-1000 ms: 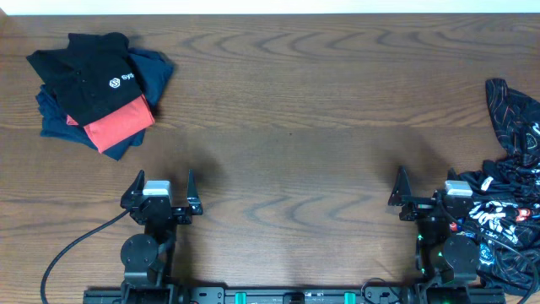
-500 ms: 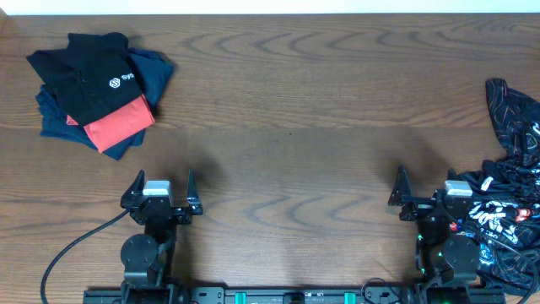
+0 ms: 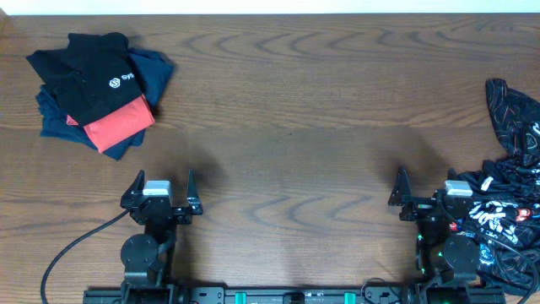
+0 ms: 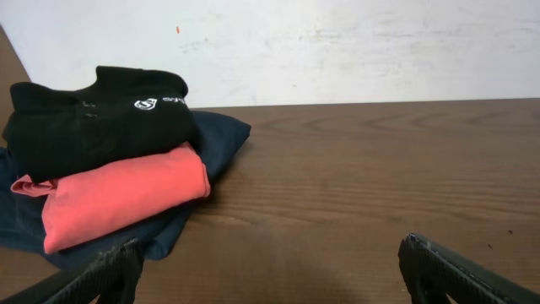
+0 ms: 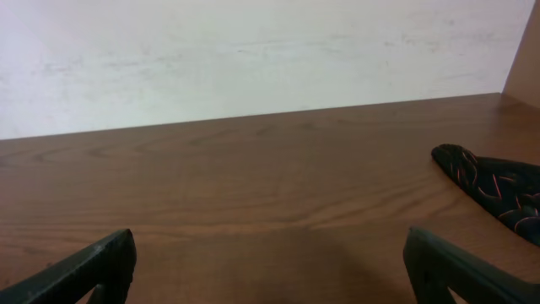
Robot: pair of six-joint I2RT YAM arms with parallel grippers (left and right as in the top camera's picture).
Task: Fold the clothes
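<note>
The black jersey with copper lines and white and red lettering lies crumpled at the table's right edge, partly out of view. One corner of it shows in the right wrist view. My right gripper is open and empty just left of the jersey, near the front edge. My left gripper is open and empty at the front left, far from the jersey.
A pile of folded garments sits at the back left: a plain black top with a white logo, a coral-red piece and navy pieces. It also shows in the left wrist view. A black cable runs left of the left arm.
</note>
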